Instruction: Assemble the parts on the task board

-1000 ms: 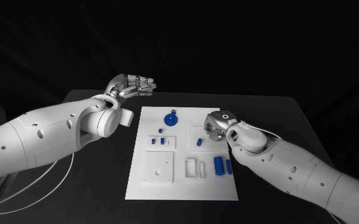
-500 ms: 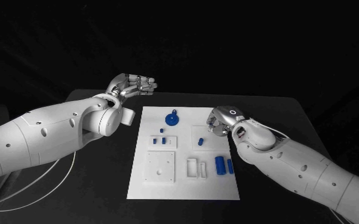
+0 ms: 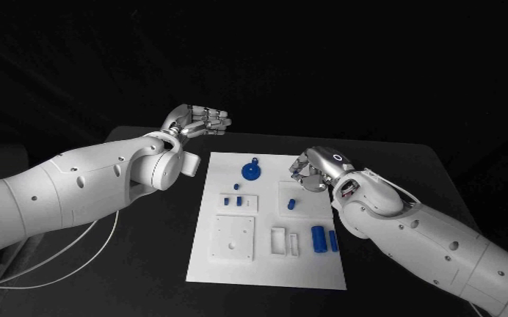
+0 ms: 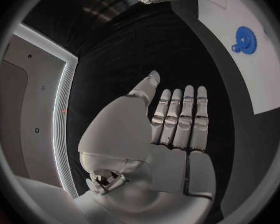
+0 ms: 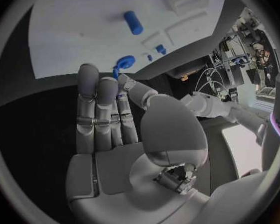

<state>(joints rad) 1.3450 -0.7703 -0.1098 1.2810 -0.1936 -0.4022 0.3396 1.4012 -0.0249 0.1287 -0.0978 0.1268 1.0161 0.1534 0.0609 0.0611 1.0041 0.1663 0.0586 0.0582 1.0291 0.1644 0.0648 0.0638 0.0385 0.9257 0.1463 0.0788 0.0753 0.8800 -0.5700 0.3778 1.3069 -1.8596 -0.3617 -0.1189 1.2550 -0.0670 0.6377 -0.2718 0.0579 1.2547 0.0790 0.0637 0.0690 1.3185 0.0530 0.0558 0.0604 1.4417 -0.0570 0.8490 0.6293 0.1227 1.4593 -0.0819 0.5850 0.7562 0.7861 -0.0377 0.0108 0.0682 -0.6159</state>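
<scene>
Left hand [image 3: 199,122] raised over the far left corner of the black table [image 3: 423,163], off the task board [image 3: 259,266], well apart from every part. The left wrist view shows its fingers [image 4: 180,119] straight, side by side, palm flat, nothing in it. Right hand [image 3: 313,167] hangs at the board's right edge near the far end, above the small raised square plate [image 3: 288,187]. In the right wrist view its fingers [image 5: 97,109] extend together, thumb tip closed against their tips, palm bare; it holds a small blue piece at the fingertips. Both arms are smooth white shells; the hands are silver metal, segmented. The table is matt black, the room behind it dark. The board is a flat white rectangle lying lengthwise away from the robot. On it: a blue gear [image 3: 252,171], round and toothed, with a small knob at its far rim, lies flat near the far end. A short blue peg [image 3: 291,203] stands on the raised square plate. Left of it, a small white block [image 3: 238,201] carries two little blue pieces [image 3: 233,201]. Nearer, a larger white square plate [image 3: 235,238] with small holes. Beside that, two narrow white slotted frames [image 3: 285,241]. At the near right, a stout blue cylinder [image 3: 320,238] lies lengthwise, with a slimmer blue pin [image 3: 333,241] just beside it.
</scene>
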